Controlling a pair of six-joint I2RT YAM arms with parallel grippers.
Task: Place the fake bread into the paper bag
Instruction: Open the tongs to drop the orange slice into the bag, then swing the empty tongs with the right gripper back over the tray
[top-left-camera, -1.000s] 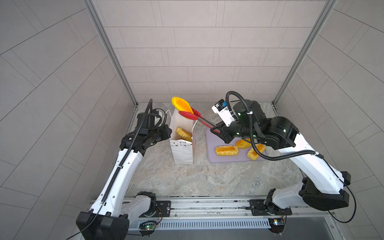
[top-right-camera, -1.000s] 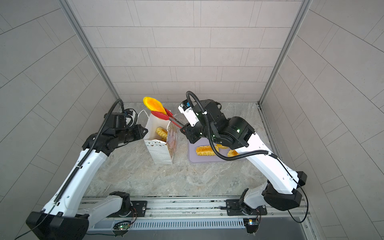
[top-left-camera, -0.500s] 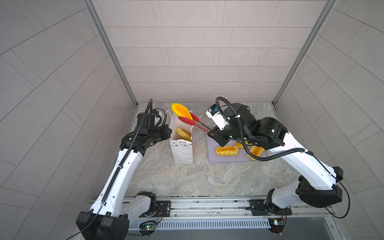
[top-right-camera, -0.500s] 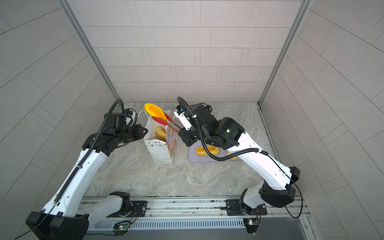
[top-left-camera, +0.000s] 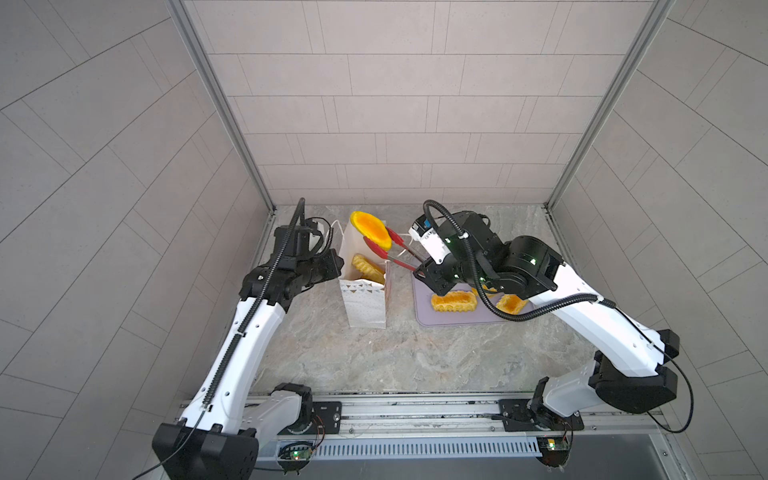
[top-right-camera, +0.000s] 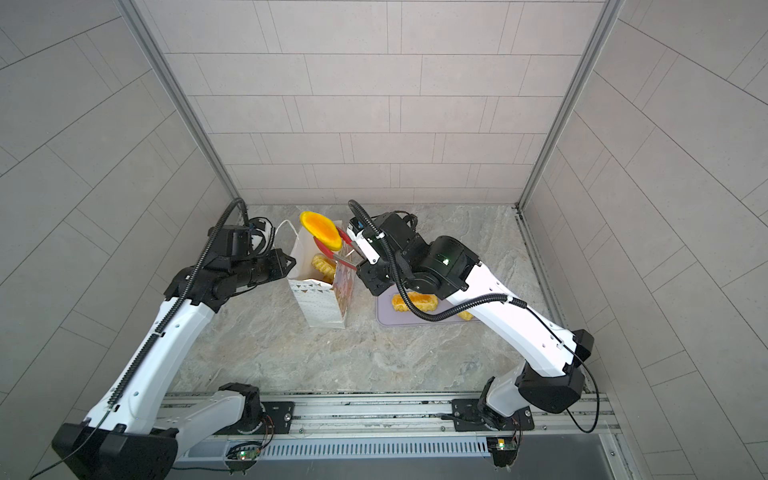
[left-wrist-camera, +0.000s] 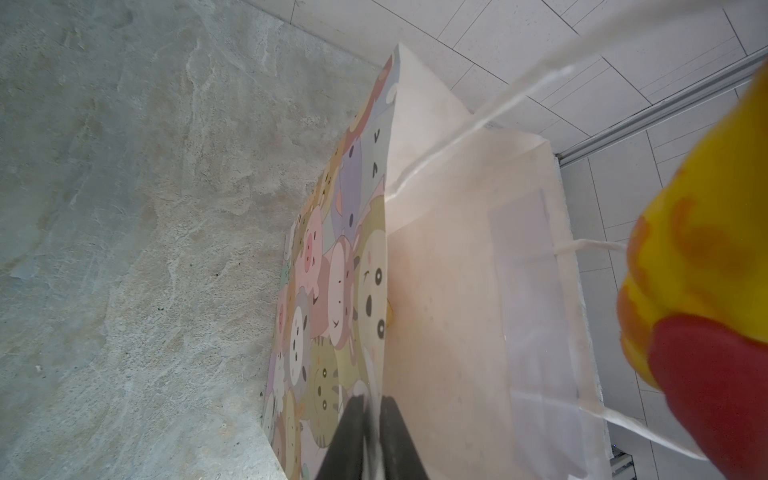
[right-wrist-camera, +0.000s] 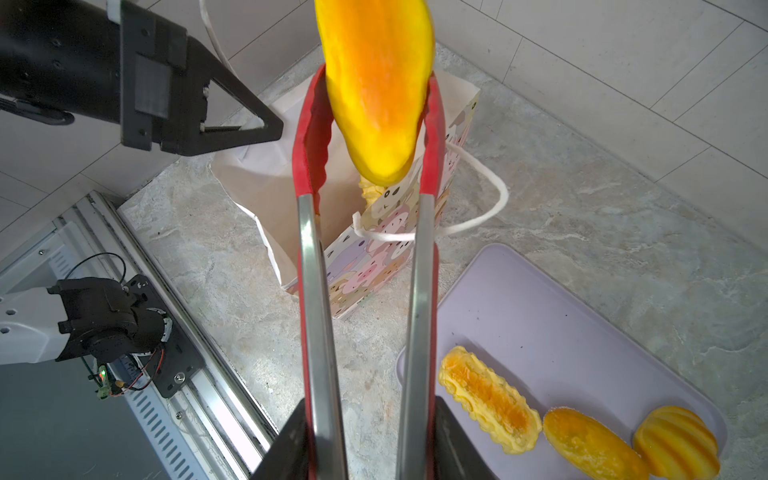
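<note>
Tongs (right-wrist-camera: 316, 291) stick out from my right gripper (right-wrist-camera: 370, 436), whose fingers squeeze the metal arms; the red tips hold a smooth yellow bread (right-wrist-camera: 376, 83) up over the open paper bag (top-left-camera: 365, 303). My left gripper (left-wrist-camera: 373, 419) pinches the bag's top edge, fingers nearly together. One ridged loaf (top-left-camera: 368, 267) lies inside the bag. Three more breads (right-wrist-camera: 490, 392) sit on the lilac tray (right-wrist-camera: 561, 316) beside it.

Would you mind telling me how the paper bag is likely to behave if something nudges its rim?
Probably floppy: the paper bag has thin walls, which the left gripper pinches at the rim. Tall and narrow, it may tip, though the loaf inside likely adds some ballast.
</note>
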